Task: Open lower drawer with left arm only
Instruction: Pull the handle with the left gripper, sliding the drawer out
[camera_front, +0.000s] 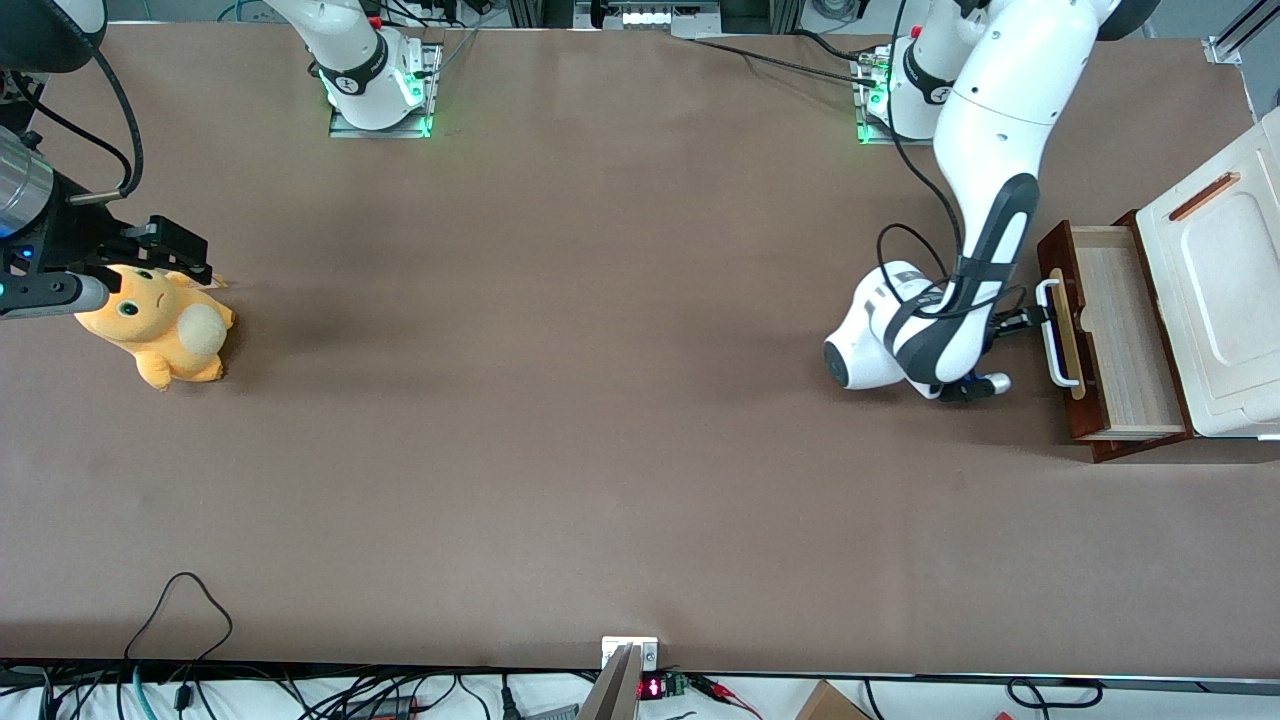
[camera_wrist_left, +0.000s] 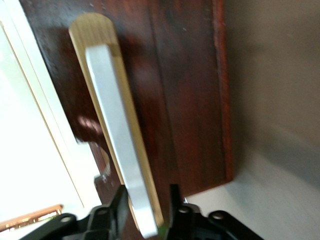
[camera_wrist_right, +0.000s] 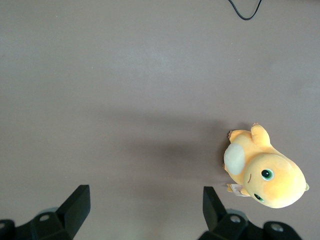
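The lower drawer (camera_front: 1125, 330) stands pulled out of its cabinet toward the table's middle, and its pale wood inside shows. Its white loop handle (camera_front: 1058, 335) sits on a pale strip across the dark reddish-brown front (camera_wrist_left: 185, 100). The left arm (camera_front: 985, 200) reaches down in front of the drawer. Its gripper (camera_front: 1035, 318) is near one end of the handle. In the left wrist view the gripper (camera_wrist_left: 146, 200) has closed in on the white handle bar (camera_wrist_left: 112, 115), one black finger (camera_wrist_left: 120, 202) on each side of it.
The white moulded top panel (camera_front: 1225, 290) with an orange slot lies over the cabinet at the working arm's end. An orange plush toy (camera_front: 160, 325) lies at the parked arm's end. A black cable loops onto the table edge nearest the front camera (camera_front: 185, 600).
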